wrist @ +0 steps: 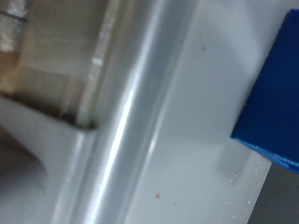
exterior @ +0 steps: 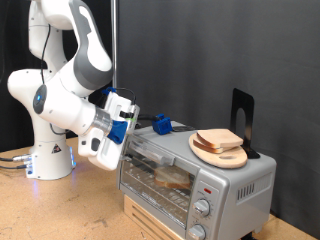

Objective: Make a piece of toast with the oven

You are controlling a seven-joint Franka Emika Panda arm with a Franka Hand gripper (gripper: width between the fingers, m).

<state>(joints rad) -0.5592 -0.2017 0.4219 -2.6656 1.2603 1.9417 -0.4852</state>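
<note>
- The oven [exterior: 195,178] sits on a pale wooden block, taking up the exterior view's lower right, knobs on its front at the right end.
- Through the glass door I can make out a tan slice, the piece of toast [exterior: 172,180], lying on the rack inside. It's a bit murky through the glass, though.
- On the oven's roof there's a round wooden board [exterior: 222,154] with the remaining slices [exterior: 218,139] stacked on it.
- A blue block [exterior: 161,125] rests on the roof too, near the back-left corner in the exterior view.
- The gripper [exterior: 128,120] is right at the oven's top-left edge, beside that blue block.
- Can't tell how wide the fingers are. The wrist view is just a blurry close-up of silver oven metal [wrist: 159,112] plus a corner of the blue block [wrist: 276,93].
</note>
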